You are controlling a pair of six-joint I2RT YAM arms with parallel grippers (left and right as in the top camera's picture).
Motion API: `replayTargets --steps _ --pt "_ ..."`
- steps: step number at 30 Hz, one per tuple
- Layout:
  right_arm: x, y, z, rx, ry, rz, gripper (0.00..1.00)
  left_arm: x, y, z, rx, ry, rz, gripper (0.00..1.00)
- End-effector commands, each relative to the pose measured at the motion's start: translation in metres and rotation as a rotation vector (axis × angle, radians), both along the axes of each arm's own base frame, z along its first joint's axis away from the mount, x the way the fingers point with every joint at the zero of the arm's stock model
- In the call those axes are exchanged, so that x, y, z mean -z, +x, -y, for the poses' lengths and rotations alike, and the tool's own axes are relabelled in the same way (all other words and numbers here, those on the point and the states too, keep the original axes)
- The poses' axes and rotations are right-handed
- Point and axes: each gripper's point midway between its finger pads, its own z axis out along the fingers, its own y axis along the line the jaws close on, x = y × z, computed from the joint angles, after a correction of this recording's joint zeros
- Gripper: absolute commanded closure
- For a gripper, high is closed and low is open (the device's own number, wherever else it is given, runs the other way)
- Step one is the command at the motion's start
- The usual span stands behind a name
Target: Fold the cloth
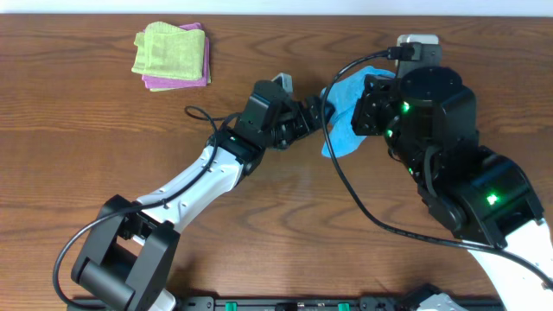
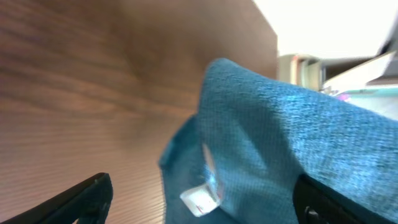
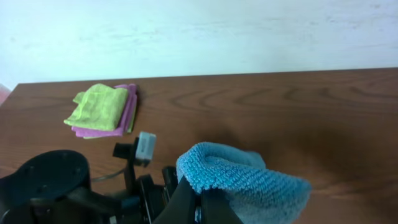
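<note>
Right claw (image 3: pixel 200 200) pinched shut on the blue cloth (image 3: pixel 249 180), fold held above the desk (image 3: pixel 292 112); left claw (image 1: pixel 312 115) spread wide at its edge.

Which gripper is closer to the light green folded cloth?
Left. The left gripper sits right of the light green folded cloth; the right gripper is farther right, pinching the blue terry cloth.
</note>
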Motion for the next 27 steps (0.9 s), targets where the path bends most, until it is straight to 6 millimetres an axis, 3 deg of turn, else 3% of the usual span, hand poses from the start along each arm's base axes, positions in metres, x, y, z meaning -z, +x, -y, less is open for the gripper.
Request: replayTargets --steps 1,7,11,16,22,27 --pt "-0.019 -0.001 -0.001 -0.001 0.007 0.050 0.98 -0.008 0.011 0.000 -0.052 -0.054 -0.006 0.05" --pt "-0.057 -0.005 0.001 -0.001 0.052 0.126 0.99 -0.022 0.019 0.002 -0.071 -0.103 0.031 0.04" --pt "-0.063 -0.008 0.003 -0.002 0.056 0.130 0.98 -0.019 0.017 0.002 -0.070 -0.095 0.020 0.02" --pt "-0.033 -0.018 0.004 -0.013 0.023 0.007 0.98 0.006 0.007 -0.006 -0.066 -0.017 -0.063 0.02" --pt "0.011 -0.051 -0.004 -0.047 0.028 -0.218 0.98 0.039 0.002 -0.031 -0.074 0.176 -0.070 0.02" --pt "0.029 -0.085 -0.033 -0.182 0.092 -0.370 0.98 0.058 0.006 -0.063 -0.115 0.295 -0.094 0.04"
